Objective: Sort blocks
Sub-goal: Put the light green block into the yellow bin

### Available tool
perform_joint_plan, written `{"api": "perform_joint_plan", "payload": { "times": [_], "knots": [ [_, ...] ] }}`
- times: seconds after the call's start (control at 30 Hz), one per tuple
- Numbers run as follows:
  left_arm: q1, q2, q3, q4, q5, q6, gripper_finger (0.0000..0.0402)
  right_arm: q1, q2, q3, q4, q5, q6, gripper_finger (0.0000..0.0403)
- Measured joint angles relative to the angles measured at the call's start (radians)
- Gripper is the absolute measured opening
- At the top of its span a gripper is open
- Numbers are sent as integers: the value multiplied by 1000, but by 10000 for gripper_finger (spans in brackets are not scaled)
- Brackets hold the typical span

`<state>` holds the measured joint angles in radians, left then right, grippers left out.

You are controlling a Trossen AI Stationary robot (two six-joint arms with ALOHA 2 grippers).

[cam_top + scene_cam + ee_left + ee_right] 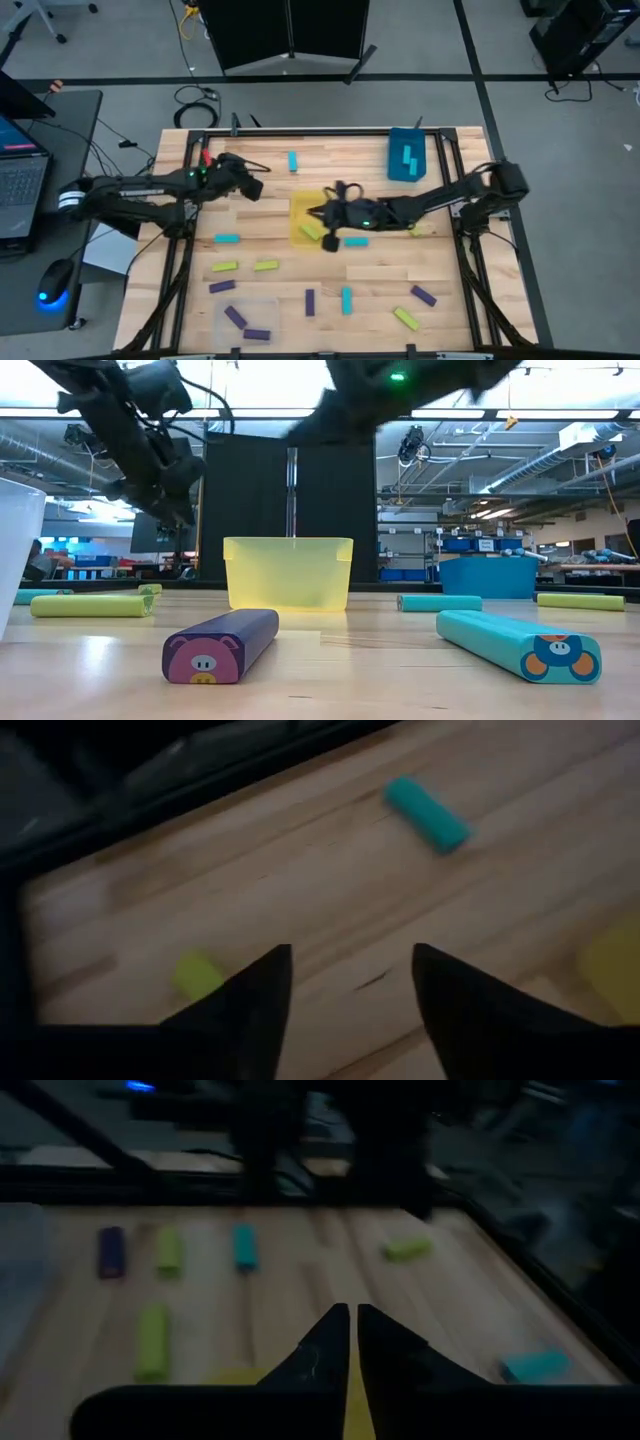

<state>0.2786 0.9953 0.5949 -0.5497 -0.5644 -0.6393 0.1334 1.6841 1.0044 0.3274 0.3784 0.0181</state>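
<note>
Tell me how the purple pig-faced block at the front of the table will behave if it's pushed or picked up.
The purple block lies flat on a long face with squared sides, so it will probably slide, not roll or tip. It holds straight edges, so it is likely stiff. Its surface looks smooth and slightly glossy on the wooden table, so it may slip in a light pinch.

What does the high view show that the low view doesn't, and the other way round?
Only the high view shows both grippers from above: the left gripper near the table's back left, the right gripper over the yellow bin. It also shows two cyan blocks lying in the blue bin.

Only the low view shows the blocks' end faces: a pig on the purple block and an animal face on the cyan block.

Both show the yellow bin, the blue bin and scattered blocks.
</note>
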Motion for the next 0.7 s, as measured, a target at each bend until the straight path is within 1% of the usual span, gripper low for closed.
{"api": "perform_joint_plan", "payload": {
  "times": [0.1, 0.17, 0.23, 0.37, 0.47, 0.57, 0.7],
  "knots": [
    [63, 62, 38, -103, 10, -56, 258, 24, -85, -115, 8, 103, 45, 41],
    [114, 102, 58, -136, 49, -79, 275, 44, -136, -183, 45, 166, 61, 43],
    [161, 141, 63, -138, 91, -79, 285, 65, -178, -244, 109, 203, 68, 45],
    [243, 210, 65, -114, 131, -75, 292, 97, -220, -348, 238, 231, 68, 46],
    [297, 253, 65, -115, 137, -75, 292, 112, -231, -395, 316, 234, 68, 46],
    [340, 289, 65, -105, 165, -75, 292, 122, -231, -423, 340, 235, 76, 46],
    [369, 321, 64, -87, 178, -73, 292, 129, -231, -436, 345, 235, 85, 46]
  ]
}}
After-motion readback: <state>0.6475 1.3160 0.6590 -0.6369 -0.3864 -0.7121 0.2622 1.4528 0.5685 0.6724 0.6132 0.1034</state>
